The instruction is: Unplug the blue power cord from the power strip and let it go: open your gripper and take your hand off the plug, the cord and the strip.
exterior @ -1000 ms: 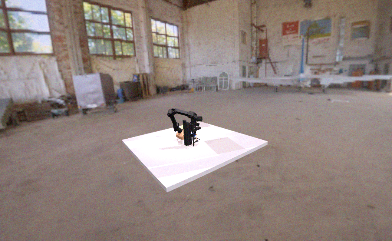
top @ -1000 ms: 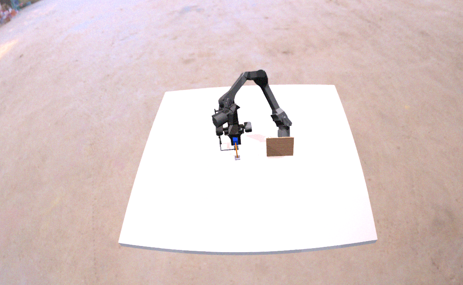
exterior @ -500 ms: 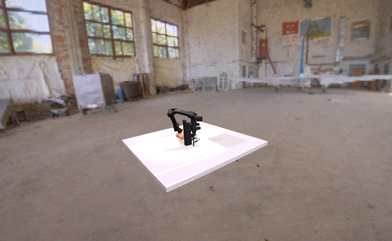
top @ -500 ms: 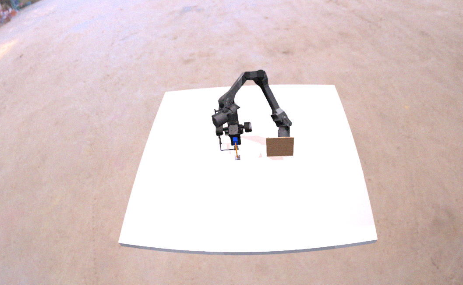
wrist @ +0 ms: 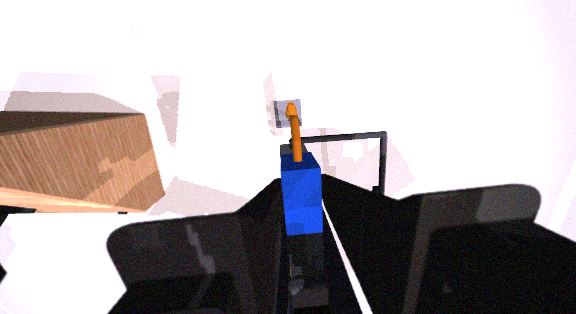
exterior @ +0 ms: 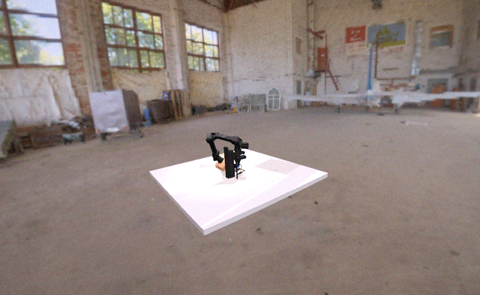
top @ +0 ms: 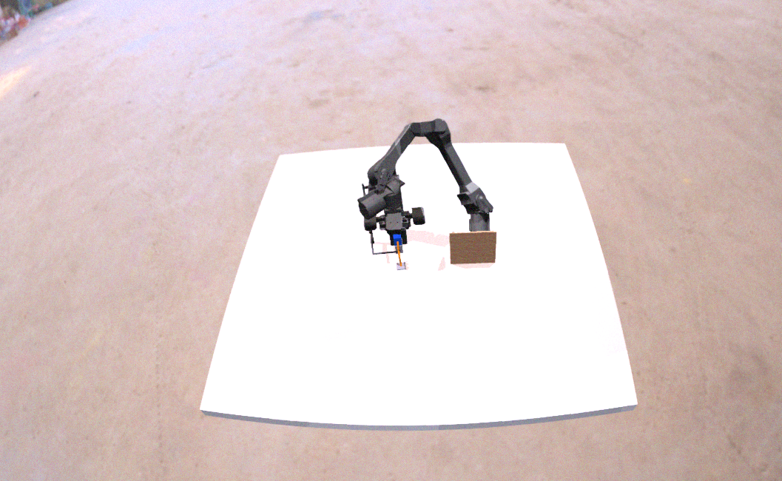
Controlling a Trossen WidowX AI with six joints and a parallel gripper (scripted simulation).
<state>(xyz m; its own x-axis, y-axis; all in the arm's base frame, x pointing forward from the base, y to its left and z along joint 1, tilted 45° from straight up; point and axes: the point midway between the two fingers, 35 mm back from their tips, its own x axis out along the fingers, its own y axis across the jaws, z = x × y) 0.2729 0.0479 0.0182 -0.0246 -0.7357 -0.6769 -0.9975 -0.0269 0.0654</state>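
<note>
on the white table, the arched arm points its hand downward, pinching the blue plug.

The block looks like wood with a fine straight grain. The plug looks like smooth plastic, and the gripper like dark, mostly matt plastic. The floor looks like rough, matt concrete.
</note>
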